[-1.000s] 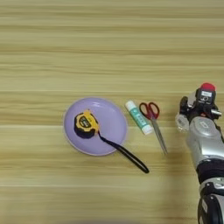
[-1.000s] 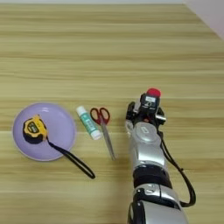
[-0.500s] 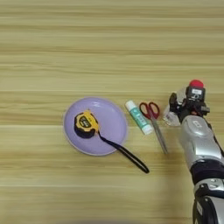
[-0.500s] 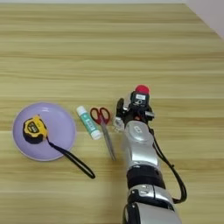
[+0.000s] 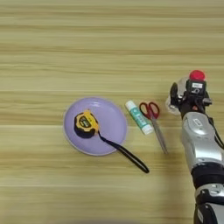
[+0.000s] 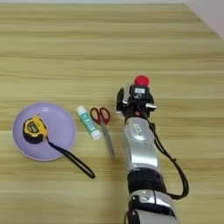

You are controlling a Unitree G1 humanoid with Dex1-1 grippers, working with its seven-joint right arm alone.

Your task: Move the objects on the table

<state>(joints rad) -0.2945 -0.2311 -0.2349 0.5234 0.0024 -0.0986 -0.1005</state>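
Note:
My right gripper [image 5: 189,91] comes in from the bottom right on its silver forearm [image 5: 199,144] and is shut on a clear plastic bottle, whose red cap [image 5: 197,75] sticks out beyond the black fingers. The cap [image 6: 141,80] also shows in the right eye view. The bottle's body is mostly hidden by the gripper. A white glue stick with a teal label [image 5: 138,117] lies on the table [image 5: 109,43] left of the gripper. Red-handled scissors [image 5: 154,120] lie between the glue stick and the forearm.
A purple plate [image 5: 111,127] at centre left holds a yellow tape measure [image 5: 85,123]; its black strap [image 5: 129,154] trails off the plate to the lower right. The table's far right corner [image 6: 203,17] shows in the right eye view.
The gripper has carried the red-capped bottle to the left and a little farther away, closer to the scissors. Plate, tape measure, glue stick and scissors have stayed put.

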